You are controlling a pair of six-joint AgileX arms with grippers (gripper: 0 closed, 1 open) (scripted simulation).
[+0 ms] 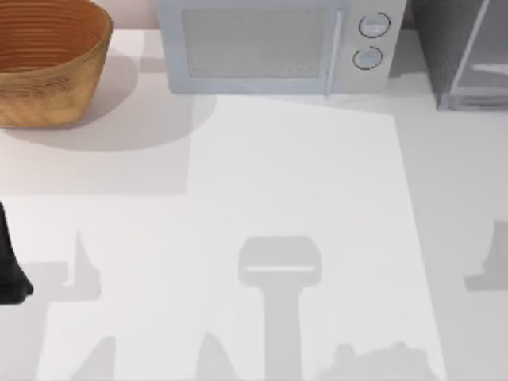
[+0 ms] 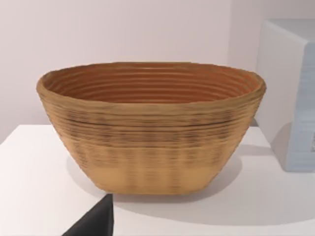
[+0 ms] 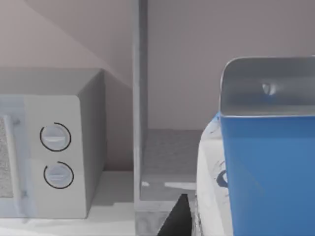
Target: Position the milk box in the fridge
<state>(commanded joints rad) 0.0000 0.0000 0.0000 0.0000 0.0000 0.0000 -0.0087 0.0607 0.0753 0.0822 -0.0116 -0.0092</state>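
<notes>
The milk box (image 3: 268, 167) looms close in the right wrist view, a blue side facing me and a white face with blue lettering beside it. My right gripper (image 3: 231, 221) is shut on it; one dark finger (image 3: 178, 219) presses against the white face. Just beyond stands the fridge (image 3: 170, 152), its pale frame upright and its grey inside showing past it. From above, the fridge (image 1: 464, 48) sits at the table's back right corner. My left arm (image 1: 9, 274) is parked at the left edge, its gripper (image 2: 93, 222) facing the basket.
A woven brown basket (image 1: 44, 59) stands at the back left. A light grey microwave (image 1: 274, 44) with two round knobs sits at the back middle, close to the left of the fridge. The white tabletop (image 1: 294, 198) stretches in front.
</notes>
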